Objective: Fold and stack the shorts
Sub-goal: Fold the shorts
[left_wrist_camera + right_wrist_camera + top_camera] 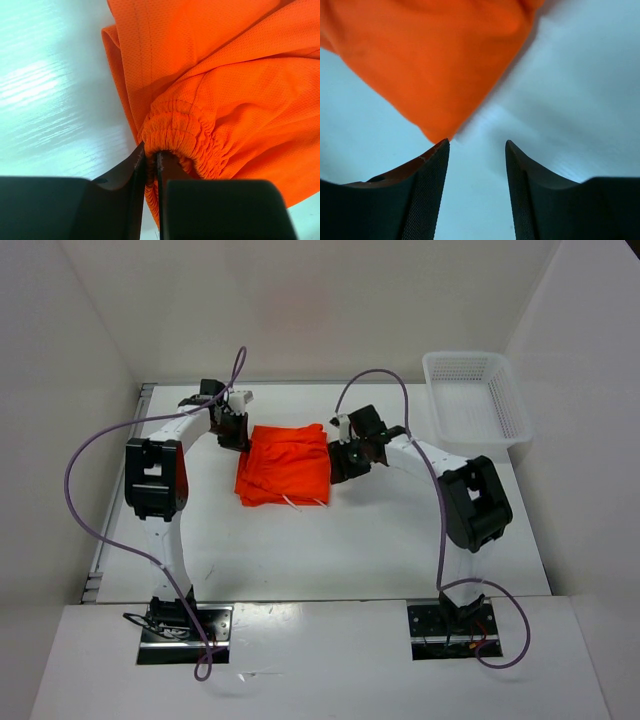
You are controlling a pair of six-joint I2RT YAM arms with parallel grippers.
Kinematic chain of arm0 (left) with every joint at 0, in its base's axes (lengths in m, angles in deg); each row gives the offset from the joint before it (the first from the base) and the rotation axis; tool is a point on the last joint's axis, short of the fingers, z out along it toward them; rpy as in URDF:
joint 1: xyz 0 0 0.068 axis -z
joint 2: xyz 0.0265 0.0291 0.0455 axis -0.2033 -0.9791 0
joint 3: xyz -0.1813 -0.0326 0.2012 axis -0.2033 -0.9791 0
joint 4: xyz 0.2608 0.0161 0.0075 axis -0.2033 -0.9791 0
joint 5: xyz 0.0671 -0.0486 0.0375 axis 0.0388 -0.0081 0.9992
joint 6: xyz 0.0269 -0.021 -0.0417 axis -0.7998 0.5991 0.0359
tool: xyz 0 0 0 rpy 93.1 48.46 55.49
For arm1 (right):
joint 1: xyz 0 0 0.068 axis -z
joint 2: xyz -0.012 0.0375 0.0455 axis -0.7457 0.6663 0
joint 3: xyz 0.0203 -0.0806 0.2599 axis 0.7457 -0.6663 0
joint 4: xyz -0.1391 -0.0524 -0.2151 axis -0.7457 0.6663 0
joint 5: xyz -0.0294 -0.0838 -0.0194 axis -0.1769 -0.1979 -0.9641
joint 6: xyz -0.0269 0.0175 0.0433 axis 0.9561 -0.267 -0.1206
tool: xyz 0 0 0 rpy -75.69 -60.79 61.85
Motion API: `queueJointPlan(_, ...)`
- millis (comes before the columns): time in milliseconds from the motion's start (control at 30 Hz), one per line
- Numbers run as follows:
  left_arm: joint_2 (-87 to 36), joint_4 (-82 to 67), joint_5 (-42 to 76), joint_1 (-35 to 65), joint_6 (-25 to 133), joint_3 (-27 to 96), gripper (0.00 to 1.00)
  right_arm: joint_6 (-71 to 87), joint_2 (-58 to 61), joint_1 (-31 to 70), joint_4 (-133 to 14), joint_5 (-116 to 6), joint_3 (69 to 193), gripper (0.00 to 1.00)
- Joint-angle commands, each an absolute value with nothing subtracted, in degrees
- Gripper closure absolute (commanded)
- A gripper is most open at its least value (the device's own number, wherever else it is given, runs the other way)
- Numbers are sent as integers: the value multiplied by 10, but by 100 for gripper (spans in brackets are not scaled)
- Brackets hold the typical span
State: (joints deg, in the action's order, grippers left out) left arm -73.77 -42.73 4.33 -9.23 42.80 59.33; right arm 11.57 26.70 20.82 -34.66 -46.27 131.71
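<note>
The bright orange shorts [285, 466] lie folded in a rough square on the white table [330, 550], with a thin white drawstring end at their near edge. My left gripper [238, 435] is at their far left corner and is shut on the gathered elastic waistband [175, 135]. My right gripper [342, 462] is open beside the shorts' right edge. In the right wrist view a corner of the shorts [435, 65] lies just past my open fingers [432, 175], with nothing between them.
A white plastic mesh basket [476, 400] stands at the far right of the table. White walls close in the back and both sides. Purple cables loop over both arms.
</note>
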Motion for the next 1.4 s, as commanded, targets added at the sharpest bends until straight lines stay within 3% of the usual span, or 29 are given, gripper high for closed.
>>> queueJointPlan(0, -715, -412, 59, -94, 425, 583, 83, 72, 276, 211, -379, -349, 1304, 45)
queueJointPlan(100, -715, -412, 59, -94, 425, 583, 82, 52, 276, 211, -401, -269, 1291, 40)
queueJointPlan(600, -704, -412, 25, -94, 425, 588, 83, -91, 341, 211, -454, -338, 1263, 40)
queueJointPlan(700, -704, -412, 25, -94, 425, 588, 83, -104, 346, 211, -467, -338, 1258, 49)
queueJointPlan(800, -704, -412, 25, -99, 425, 588, 83, -104, 351, 211, -472, -349, 1258, 81)
queueJointPlan(833, -710, -406, 25, -99, 425, 588, 83, -99, 351, 211, -472, -349, 1263, 100)
queueJointPlan(1267, -722, -405, -21, -152, 425, 604, 83, 52, 285, 224, -413, -308, 1189, 100)
queueJointPlan(1367, -732, -405, -61, -152, 425, 599, 77, 57, 285, 224, -418, -295, 1198, 100)
